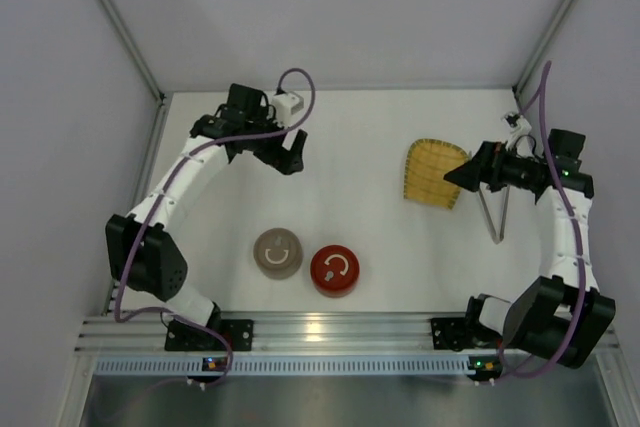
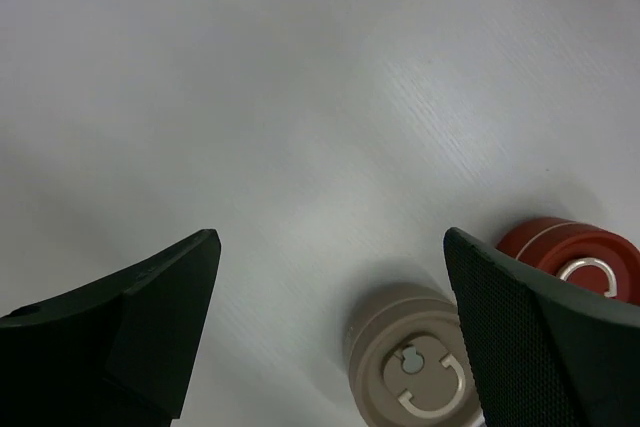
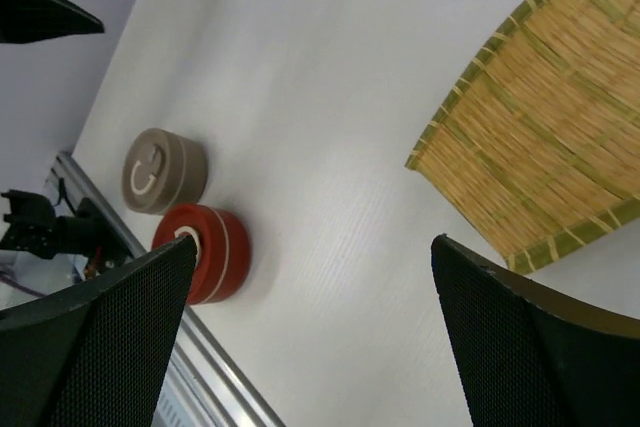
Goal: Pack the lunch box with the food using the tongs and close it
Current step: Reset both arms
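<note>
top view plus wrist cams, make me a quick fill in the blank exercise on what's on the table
1. In the top view the red tin sits just to the ___ of the beige tin.
2. The woven mat is ___ in colour.
3. The tongs lie beside the woven ___, far from both tins.
4. The left gripper holds nothing, and its jaws stand ___.

Missing words: right, yellow, mat, open

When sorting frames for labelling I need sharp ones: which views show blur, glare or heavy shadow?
Top external: sharp, evenly lit, one glare spot on the rail. Left wrist: slightly soft, faint shadow beside the beige tin. Right wrist: woven mat crisp, no glare.
</note>
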`<action>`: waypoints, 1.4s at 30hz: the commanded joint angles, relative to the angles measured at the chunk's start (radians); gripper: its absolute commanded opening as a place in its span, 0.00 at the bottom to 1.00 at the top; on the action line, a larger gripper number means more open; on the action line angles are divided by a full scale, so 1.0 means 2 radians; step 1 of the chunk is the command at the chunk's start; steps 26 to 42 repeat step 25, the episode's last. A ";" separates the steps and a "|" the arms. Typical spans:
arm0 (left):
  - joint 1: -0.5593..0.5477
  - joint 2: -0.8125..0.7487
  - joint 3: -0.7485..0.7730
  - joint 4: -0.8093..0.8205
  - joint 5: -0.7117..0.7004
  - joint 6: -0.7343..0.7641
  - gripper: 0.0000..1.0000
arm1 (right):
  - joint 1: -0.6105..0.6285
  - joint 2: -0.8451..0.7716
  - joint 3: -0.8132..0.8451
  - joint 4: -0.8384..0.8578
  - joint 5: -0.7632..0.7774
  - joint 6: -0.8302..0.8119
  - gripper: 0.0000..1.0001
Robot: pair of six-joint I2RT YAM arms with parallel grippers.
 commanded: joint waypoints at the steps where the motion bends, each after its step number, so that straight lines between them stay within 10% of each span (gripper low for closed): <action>1: 0.075 -0.046 -0.042 0.002 0.050 -0.116 0.98 | 0.009 -0.014 0.026 -0.049 0.073 -0.075 0.99; 6: 0.182 -0.078 -0.095 0.003 0.072 -0.090 0.98 | 0.022 -0.039 0.005 -0.050 0.162 -0.110 1.00; 15: 0.215 -0.183 -0.216 0.041 -0.022 -0.039 0.98 | 0.118 -0.069 -0.067 0.011 0.333 -0.101 0.99; 42: 0.214 -0.229 -0.250 0.050 -0.023 -0.033 0.98 | 0.141 -0.067 -0.073 0.032 0.360 -0.074 0.99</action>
